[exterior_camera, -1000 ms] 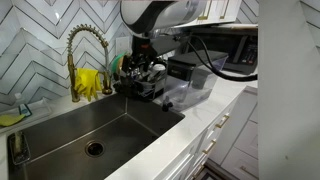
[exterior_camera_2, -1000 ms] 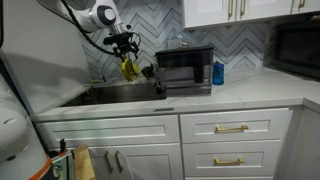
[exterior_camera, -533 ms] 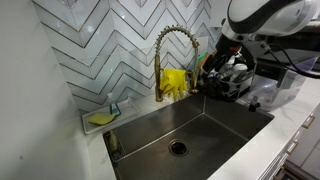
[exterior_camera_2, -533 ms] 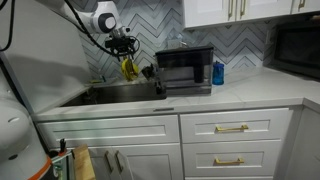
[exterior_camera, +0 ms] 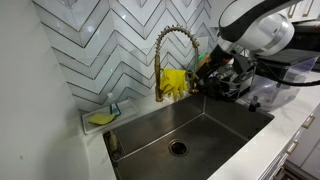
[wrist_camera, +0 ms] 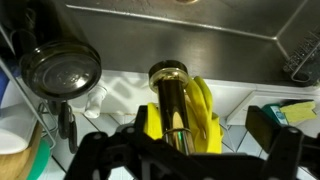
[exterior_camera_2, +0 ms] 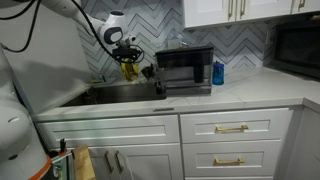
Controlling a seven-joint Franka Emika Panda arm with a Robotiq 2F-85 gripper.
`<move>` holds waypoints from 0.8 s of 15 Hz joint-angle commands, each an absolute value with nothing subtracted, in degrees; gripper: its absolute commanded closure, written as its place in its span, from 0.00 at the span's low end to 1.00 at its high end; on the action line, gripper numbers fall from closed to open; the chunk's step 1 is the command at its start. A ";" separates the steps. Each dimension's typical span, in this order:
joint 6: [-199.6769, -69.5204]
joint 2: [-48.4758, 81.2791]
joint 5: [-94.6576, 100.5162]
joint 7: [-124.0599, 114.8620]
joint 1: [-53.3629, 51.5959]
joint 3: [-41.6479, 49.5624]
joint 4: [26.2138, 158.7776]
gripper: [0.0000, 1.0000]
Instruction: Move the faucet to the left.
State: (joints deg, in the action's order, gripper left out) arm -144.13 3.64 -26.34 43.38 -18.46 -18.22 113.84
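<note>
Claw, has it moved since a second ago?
Yes. The claw has come down and moved toward the faucet.

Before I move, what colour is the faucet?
Brass-gold. The faucet shows best in an exterior view.

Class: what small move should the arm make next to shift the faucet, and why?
Probably ease the open pincer forward around the faucet. The wrist view shows it left of centre in the gap, apparently not yet touched, so closing in should come before any sideways push.
</note>
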 commanded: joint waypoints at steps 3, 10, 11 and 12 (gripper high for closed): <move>-146.06 7.81 -35.05 53.24 -16.64 -19.89 111.63 0.00; -147.40 11.46 -42.14 61.53 -15.13 -21.40 109.29 0.03; -147.29 11.85 -43.06 62.62 -15.00 -21.62 108.87 0.16; -147.35 12.23 -44.00 63.80 -14.87 -21.84 108.53 0.28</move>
